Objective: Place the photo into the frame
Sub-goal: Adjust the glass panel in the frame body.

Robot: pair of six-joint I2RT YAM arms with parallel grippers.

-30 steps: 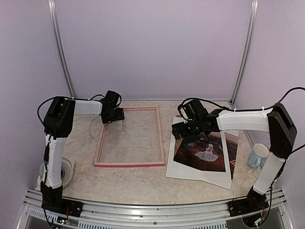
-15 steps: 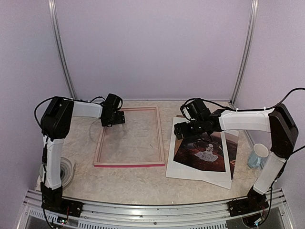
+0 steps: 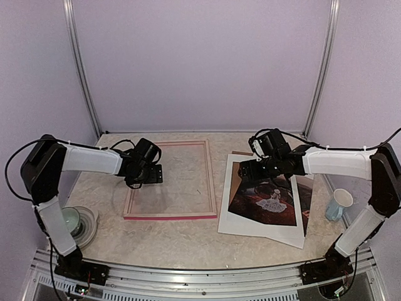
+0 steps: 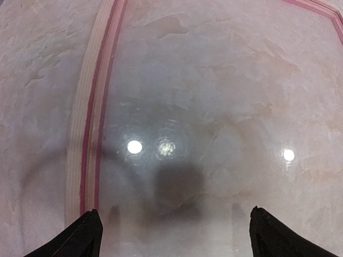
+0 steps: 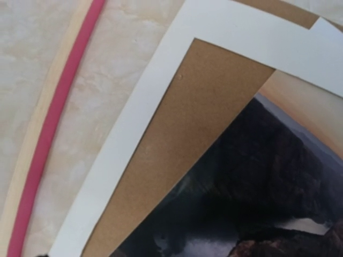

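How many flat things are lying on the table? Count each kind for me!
pink frame: 1
dark photo: 1
white border sheet: 1
brown board: 1
Total: 4

The frame (image 3: pixel 169 216) lies flat on the table, left of the middle. It is a thin rectangle with pink-red moulding and a paler inner edge, long sides running from 12 to 6 o'clock. A shiny pane fills its opening. The photo (image 3: pixel 266 200) lies flat at 3 o'clock from it, apart, under a white border sheet (image 3: pixel 250 229). It is dark reddish-brown and black, with a small white figure, and is turned a little clockwise.
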